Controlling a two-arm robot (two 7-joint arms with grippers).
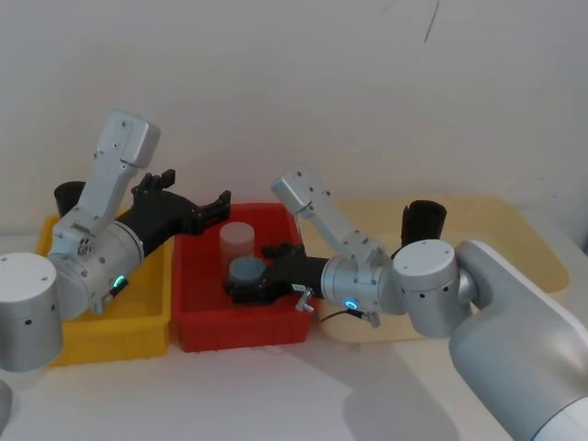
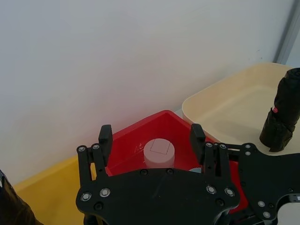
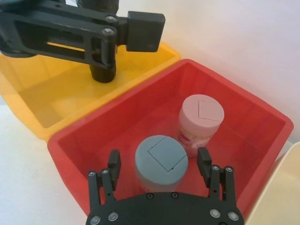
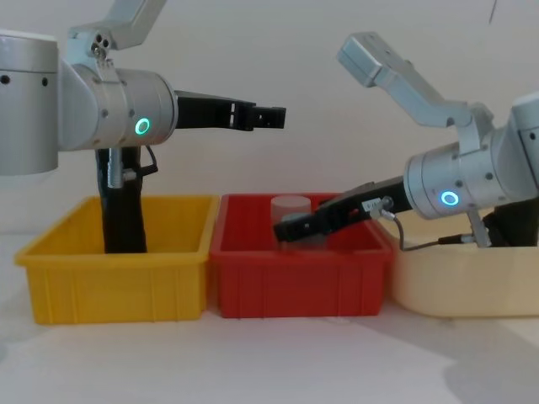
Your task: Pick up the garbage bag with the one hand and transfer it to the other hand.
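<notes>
One garbage bag (image 1: 68, 197), an upright roll of crinkly black plastic, stands in the yellow bin (image 1: 138, 322) and rises above its wall (image 4: 122, 210). A second one like it (image 1: 423, 223) stands in the beige tray (image 2: 220, 108). My left gripper (image 1: 191, 195) hangs open and empty, high over the seam between the yellow and red bins (image 4: 261, 116), apart from both bags. My right gripper (image 3: 159, 159) is low inside the red bin (image 3: 93, 136), open, with its fingers on either side of a blue-capped jar (image 3: 161, 157).
A pink-capped jar (image 3: 201, 115) stands behind the blue-capped one in the red bin. The three containers sit side by side against a white wall, yellow on the left, beige on the right. Bare white table lies in front of them.
</notes>
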